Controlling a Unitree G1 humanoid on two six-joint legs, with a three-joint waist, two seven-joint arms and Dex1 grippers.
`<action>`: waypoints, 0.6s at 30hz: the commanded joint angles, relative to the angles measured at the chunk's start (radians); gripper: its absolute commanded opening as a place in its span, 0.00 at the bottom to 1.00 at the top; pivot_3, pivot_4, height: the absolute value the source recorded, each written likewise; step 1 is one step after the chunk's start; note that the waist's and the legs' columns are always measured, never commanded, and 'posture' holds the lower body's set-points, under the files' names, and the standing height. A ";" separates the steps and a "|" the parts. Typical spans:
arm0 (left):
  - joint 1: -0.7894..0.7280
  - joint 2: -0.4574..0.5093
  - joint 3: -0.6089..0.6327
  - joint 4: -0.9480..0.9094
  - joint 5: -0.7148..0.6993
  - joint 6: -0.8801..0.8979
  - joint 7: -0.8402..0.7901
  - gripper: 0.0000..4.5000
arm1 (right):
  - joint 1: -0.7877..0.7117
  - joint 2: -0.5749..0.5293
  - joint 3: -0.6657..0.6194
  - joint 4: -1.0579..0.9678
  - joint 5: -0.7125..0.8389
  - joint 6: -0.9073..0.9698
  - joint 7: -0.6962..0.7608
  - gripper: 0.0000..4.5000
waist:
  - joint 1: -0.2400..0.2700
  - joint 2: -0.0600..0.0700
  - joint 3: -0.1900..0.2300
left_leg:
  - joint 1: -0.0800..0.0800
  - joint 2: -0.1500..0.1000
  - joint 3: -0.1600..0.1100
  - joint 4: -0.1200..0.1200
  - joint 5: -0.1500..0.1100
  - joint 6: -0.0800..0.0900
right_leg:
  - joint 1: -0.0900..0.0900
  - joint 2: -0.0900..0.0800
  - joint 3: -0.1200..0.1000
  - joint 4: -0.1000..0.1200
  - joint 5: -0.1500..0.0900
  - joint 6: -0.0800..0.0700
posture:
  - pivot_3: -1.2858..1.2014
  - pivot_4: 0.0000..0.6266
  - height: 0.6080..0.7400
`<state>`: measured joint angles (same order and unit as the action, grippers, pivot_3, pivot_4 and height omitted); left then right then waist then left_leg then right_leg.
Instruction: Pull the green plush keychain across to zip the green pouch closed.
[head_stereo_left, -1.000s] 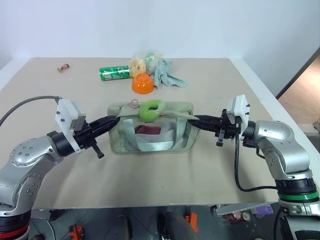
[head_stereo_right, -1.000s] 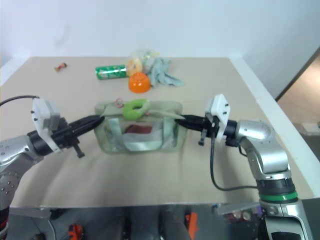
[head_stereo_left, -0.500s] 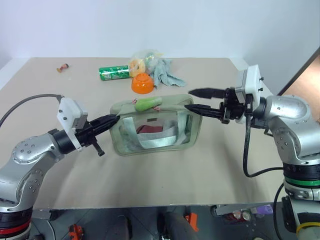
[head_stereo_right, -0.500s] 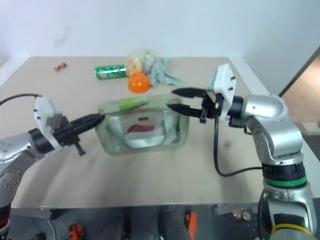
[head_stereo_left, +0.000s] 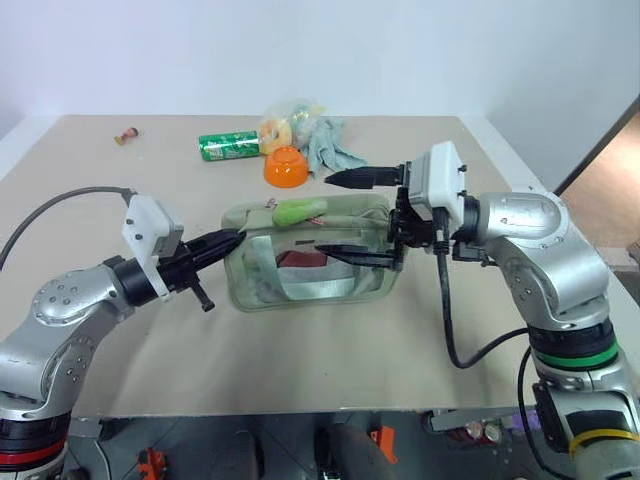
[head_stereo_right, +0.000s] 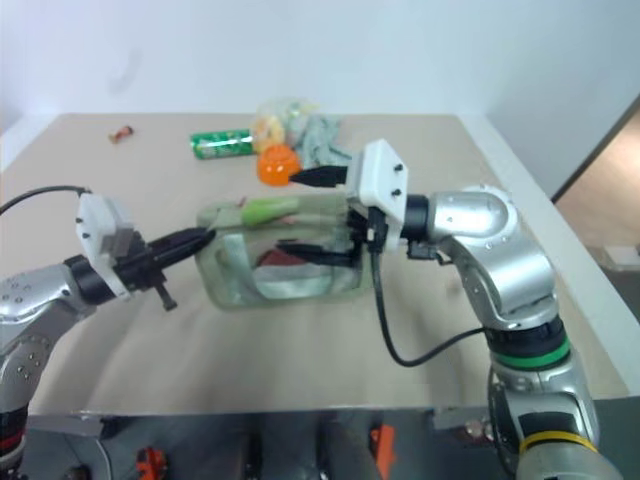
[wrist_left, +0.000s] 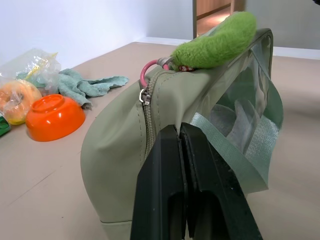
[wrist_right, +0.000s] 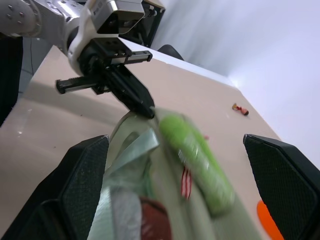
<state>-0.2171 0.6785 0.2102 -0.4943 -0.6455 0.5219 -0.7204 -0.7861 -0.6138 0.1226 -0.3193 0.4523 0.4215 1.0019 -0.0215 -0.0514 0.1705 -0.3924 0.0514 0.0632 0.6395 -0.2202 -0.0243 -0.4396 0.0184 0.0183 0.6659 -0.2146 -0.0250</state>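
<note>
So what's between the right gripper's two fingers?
In the right wrist view, the pouch top and keychain lie between the open right gripper fingers, untouched.

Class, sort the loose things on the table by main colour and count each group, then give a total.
Green: 4 – pouch, plush keychain, drink can, cloth rag
Orange: 1 – bowl
Clear: 1 – plastic bag
Red-brown: 1 – small far item
Total: 7

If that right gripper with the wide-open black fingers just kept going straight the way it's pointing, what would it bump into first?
Most likely the bright lime-green fuzzy plush keychain lying on top of the pale sage-green fabric pouch. The right gripper points along the pouch's top, open, and its wrist view looks straight at the plush. Depth is hard to judge, so the pouch's end might come first.
</note>
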 joint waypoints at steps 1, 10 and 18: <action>-0.004 -0.008 -0.010 -0.028 0.000 -0.007 0.009 0.00 | -0.064 0.039 0.014 0.043 -0.038 -0.022 -0.027 0.99 | 0.000 0.000 0.000 | 0.000 0.000 0.000 0.000 0.000 0.000 | 0.000 0.000 0.001 0.000 0.000 0.000 | 0.52 0.24 1.00; -0.003 -0.022 -0.020 -0.040 0.002 -0.008 0.026 0.00 | -0.095 0.106 0.074 0.161 -0.118 -0.097 -0.005 0.99 | 0.000 0.000 0.000 | -0.001 -0.002 0.000 0.000 0.000 0.000 | 0.000 -0.002 0.001 0.000 0.000 0.000 | 0.52 0.24 1.00; 0.003 -0.026 -0.022 -0.046 0.010 -0.009 0.037 0.00 | -0.101 0.137 0.083 0.192 -0.134 -0.105 0.017 0.81 | 0.000 0.000 0.000 | -0.001 -0.001 0.000 0.000 0.000 0.000 | 0.000 -0.002 0.000 0.000 0.000 0.000 | 0.52 0.24 1.00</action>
<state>-0.2141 0.6514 0.1935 -0.5137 -0.6364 0.5207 -0.6839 -0.8576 -0.4802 0.2219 -0.1142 0.3164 0.3302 1.0161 -0.0211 -0.0516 0.1704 -0.3932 0.0502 0.0629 0.6395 -0.2201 -0.0242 -0.4398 0.0167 0.0184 0.6657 -0.2145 -0.0247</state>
